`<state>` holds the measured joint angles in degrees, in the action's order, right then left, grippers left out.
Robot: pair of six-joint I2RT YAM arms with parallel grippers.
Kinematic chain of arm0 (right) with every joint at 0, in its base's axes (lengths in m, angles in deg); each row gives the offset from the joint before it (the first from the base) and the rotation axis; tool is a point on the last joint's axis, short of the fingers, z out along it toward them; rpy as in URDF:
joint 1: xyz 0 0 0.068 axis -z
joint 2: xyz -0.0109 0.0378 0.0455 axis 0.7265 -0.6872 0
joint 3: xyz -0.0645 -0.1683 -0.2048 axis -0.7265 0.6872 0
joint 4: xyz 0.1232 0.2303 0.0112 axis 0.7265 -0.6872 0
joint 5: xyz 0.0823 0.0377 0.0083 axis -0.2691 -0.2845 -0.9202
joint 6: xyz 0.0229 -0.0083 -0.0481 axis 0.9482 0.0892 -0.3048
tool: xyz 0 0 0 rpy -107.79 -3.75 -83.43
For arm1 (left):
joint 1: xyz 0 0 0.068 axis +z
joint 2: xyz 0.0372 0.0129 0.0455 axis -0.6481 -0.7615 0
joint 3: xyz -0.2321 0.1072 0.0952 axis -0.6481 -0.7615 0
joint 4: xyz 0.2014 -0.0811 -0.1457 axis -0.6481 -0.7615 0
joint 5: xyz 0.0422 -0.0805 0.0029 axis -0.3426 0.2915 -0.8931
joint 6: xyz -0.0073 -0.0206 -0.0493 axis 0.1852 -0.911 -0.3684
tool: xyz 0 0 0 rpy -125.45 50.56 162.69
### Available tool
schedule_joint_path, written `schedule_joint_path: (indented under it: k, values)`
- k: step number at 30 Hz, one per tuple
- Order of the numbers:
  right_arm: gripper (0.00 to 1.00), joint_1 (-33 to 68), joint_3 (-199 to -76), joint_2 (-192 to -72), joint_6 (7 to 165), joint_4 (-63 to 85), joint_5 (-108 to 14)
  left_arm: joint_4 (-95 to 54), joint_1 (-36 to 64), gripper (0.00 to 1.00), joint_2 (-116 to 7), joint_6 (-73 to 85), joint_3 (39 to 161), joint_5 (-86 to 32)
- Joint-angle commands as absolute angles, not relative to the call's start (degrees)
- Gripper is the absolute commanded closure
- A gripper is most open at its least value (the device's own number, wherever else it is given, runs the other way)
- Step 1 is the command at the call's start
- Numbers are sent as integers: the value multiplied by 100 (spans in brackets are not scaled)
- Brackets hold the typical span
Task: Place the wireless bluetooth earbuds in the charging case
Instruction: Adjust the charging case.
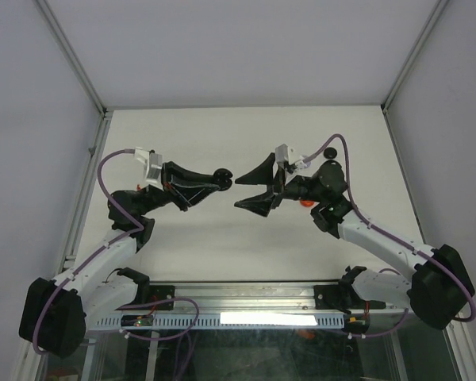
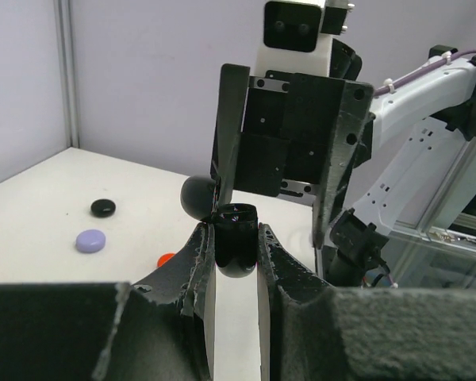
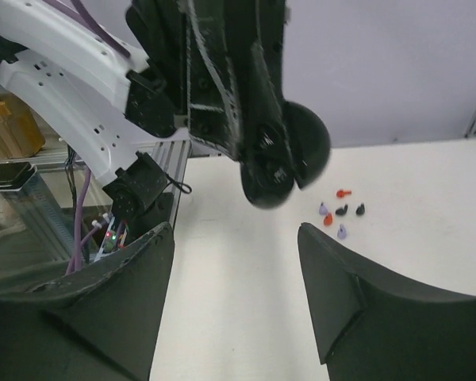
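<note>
The black charging case [image 2: 236, 248] hangs above the table with my left gripper [image 2: 236, 232] shut on its sides. Its round lid [image 2: 196, 194] stands open to one side. From above, the case [image 1: 224, 176] sits at the tip of the left gripper [image 1: 219, 179]. Just right of it, my right gripper [image 1: 238, 194] faces it with its jaws wide apart and nothing between them. The right wrist view shows the case [image 3: 268, 186] a little beyond the open right gripper [image 3: 235, 230]. Several small orange, purple and black earbuds [image 3: 338, 211] lie clustered on the table behind it.
A black puck [image 2: 103, 208], a purple one [image 2: 90, 240] and an orange one [image 2: 166, 259] lie on the white table [image 1: 246, 246] near the right arm. An aluminium rail [image 1: 246, 305] runs along the near edge, with frame posts at the back corners.
</note>
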<state>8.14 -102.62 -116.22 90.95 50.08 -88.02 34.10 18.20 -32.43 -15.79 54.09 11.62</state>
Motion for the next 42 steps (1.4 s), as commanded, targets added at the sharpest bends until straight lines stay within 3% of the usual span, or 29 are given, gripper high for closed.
schedule_joint_path:
  k: [1,13,42]
  values:
    - [34,637,-10143,-11692,9286,6706,-8424,4829,1717,100,-3590,-2073,5721,1459]
    - [43,531,-9991,-12028,10194,7884,-7836,5458,1427,100,-3662,-2009,5651,962]
    - [68,249,-10181,-12636,10984,9389,-8125,6103,1000,100,-4103,-2075,5603,517]
